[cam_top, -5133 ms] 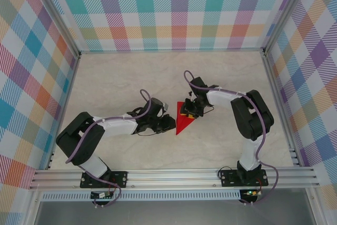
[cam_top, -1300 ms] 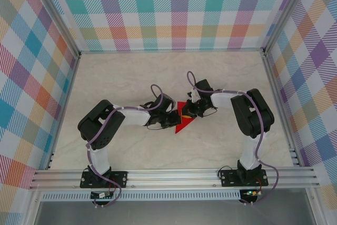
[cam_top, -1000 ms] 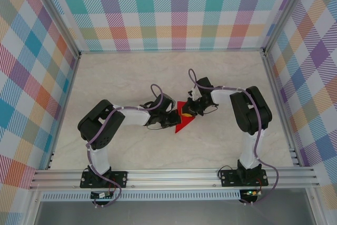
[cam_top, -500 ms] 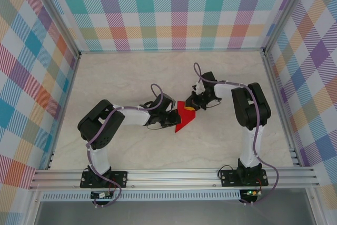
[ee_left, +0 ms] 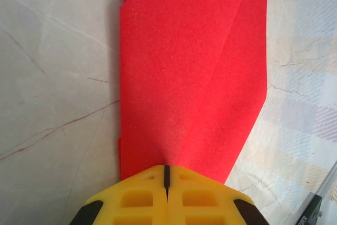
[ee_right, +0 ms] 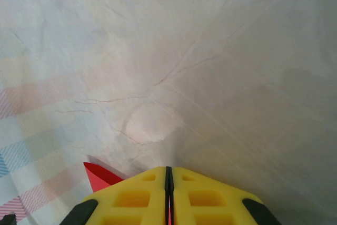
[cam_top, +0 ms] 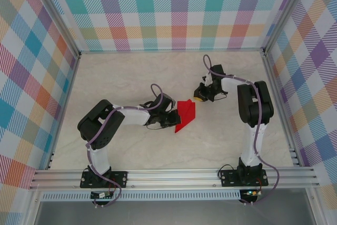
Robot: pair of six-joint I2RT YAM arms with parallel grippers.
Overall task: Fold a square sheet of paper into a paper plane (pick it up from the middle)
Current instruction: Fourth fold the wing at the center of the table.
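Right hand has swung clear, slightly open; left hand, arm outstretched, pinches the red paper.

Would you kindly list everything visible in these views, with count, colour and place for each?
Folded paper: one, red, pointed, middle of the table.
Table: one, cream with faint veins, under everything.
Walls: three, pastel checked, left, back, right.
Metal frame: one, silver, near edge and corners.
Cables: two, purple, along the arms.
Left arm: one, black and white, reaching to the paper.
Right arm: one, black and white, right side.
Left claw: one, yellow, shut, tips on the paper's end.
Right claw: one, yellow, slightly open, apart from the paper.
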